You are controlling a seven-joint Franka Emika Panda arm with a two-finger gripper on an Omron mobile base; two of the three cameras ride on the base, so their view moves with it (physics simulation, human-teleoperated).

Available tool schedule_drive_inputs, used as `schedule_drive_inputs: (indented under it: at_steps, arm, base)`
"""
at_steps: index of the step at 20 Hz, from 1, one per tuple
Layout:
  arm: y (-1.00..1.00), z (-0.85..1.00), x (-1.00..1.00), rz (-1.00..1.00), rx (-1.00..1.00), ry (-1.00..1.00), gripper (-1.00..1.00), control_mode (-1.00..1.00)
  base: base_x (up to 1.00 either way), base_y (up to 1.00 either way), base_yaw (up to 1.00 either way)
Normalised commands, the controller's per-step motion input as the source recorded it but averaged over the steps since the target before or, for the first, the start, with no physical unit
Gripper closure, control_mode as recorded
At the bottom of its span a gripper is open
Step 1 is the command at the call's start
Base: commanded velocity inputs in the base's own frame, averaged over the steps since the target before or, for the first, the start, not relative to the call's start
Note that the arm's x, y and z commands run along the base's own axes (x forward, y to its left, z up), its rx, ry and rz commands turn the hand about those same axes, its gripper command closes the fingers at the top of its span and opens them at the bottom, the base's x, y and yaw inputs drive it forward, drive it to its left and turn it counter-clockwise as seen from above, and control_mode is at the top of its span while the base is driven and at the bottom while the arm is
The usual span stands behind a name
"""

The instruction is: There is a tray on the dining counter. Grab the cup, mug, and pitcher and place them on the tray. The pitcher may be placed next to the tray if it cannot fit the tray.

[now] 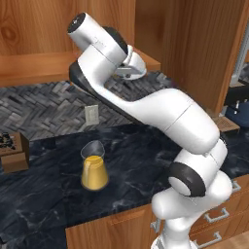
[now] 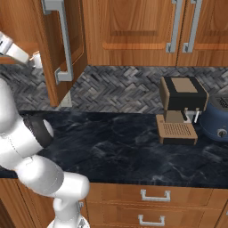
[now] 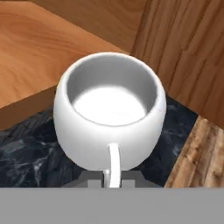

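Mug (image 3: 109,116), white and squat, seen close in the hand view with its mouth open toward the camera and its thin handle (image 3: 113,165) running down between the finger tips at the bottom edge. Gripper (image 3: 113,178) closed on that handle, jaws nearly together. Held up off the black wall counter (image 1: 146,165), with an open cabinet shelf (image 3: 30,57) of light wood behind it and a wooden cabinet side to the right. In the right base view, seen small at the far left beside the open cabinet door (image 2: 60,49).

Arm bent sharply: rises from the base, folds at the dark elbow (image 1: 187,179), stretches up and left, then turns back at the wrist toward the upper cabinet.

Glass pitcher (image 1: 93,168) with orange liquid upright on the wall counter, well below and left of the hand. Wooden box (image 1: 13,151) at the counter's left end. Coffee machine (image 2: 180,109) farther right against the herringbone backsplash (image 2: 120,89).
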Motion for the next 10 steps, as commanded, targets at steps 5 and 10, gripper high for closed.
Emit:
schedule_drive_inputs:
  at_steps: [5, 10]
  arm:
    - [0.00, -0.12, -1.00, 0.00, 0.00, -0.09, 1.00, -1.00]
    - [0.00, -0.10, -1.00, 0.04, 0.00, -0.07, 1.00, -1.00]
  base:
    - [0.00, 0.00, 0.00]
    - [0.00, 0.00, 0.00]
